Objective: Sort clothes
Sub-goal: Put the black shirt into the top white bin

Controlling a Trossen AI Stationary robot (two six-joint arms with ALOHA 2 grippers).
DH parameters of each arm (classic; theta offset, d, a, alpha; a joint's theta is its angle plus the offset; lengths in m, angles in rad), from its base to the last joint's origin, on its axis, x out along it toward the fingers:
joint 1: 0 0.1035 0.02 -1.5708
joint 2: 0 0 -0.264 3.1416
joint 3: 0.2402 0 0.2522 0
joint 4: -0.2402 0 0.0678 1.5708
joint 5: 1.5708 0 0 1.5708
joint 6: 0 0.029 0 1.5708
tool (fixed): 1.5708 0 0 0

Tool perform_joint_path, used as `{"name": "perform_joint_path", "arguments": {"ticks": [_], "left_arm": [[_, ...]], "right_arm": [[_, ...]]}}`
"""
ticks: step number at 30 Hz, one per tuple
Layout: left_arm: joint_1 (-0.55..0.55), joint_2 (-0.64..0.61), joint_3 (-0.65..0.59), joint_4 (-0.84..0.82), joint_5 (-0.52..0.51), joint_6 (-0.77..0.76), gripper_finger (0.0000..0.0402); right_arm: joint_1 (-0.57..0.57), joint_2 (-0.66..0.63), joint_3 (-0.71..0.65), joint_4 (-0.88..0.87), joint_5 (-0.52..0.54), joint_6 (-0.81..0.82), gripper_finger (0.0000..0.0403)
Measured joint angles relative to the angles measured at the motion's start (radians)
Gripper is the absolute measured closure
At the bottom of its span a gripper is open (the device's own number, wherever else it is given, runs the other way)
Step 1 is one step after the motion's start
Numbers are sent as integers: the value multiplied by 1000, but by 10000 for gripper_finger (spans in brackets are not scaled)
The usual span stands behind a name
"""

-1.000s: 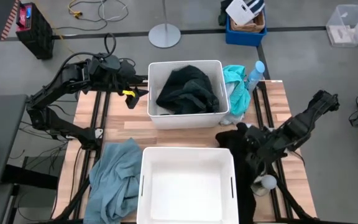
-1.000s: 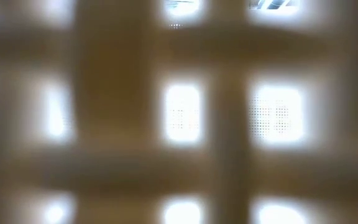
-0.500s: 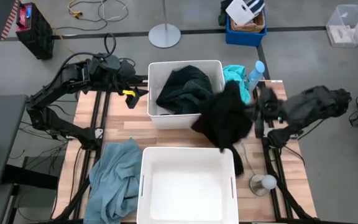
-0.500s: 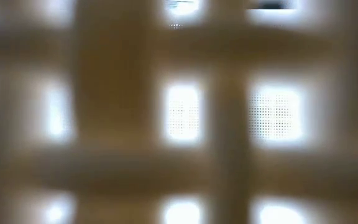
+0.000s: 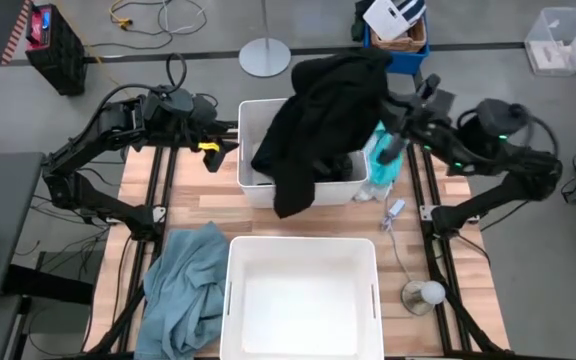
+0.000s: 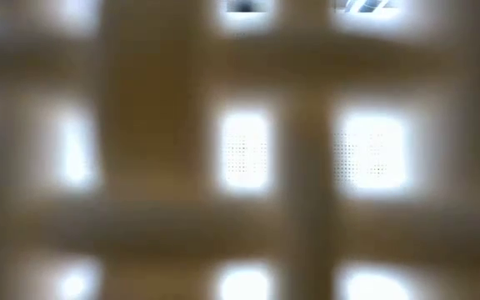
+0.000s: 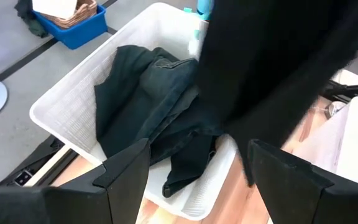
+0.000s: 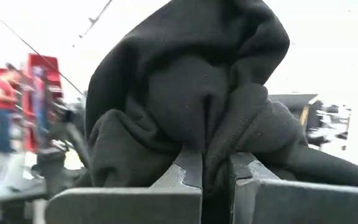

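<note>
Grey floor runs round the wooden bench (image 5: 448, 215), where the right gripper (image 5: 385, 75) has its jaws pinched shut on a black garment (image 5: 323, 115) held over the far bin (image 5: 248, 175) of dark clothes (image 7: 148, 106); it looks mid-drop, so next comes letting go squarely above the bin; the garment hangs lengthwise, tail trailing over the bin's near wall; the left gripper (image 7: 197, 171) waits beside the bin, jaws wide.

No readable text, labels, brands, numbers or signs in any view.
</note>
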Motion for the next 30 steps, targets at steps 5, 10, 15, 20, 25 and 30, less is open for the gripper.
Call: {"name": "perform_joint_path", "arguments": {"ticks": [5, 10, 15, 20, 25, 30], "left_arm": [[0, 0, 0, 0, -1, -6, 138], [0, 0, 0, 0, -5, -6, 138], [0, 0, 0, -18, -38, -18, 138], [0, 0, 0, -35, -48, -32, 138], [0, 0, 0, -38, -48, -36, 138], [0, 0, 0, -54, -42, -39, 138]], "right_arm": [[-96, 82, 0, -53, 91, 0, 384], [-185, 211, 0, -194, 66, 80, 381], [-216, 325, -1, -282, 20, 282, 341], [-242, 342, -1, -279, -130, 416, 254], [-267, 310, -1, -280, -244, 448, 157], [-295, 250, 0, -290, -473, 452, 124]]}}
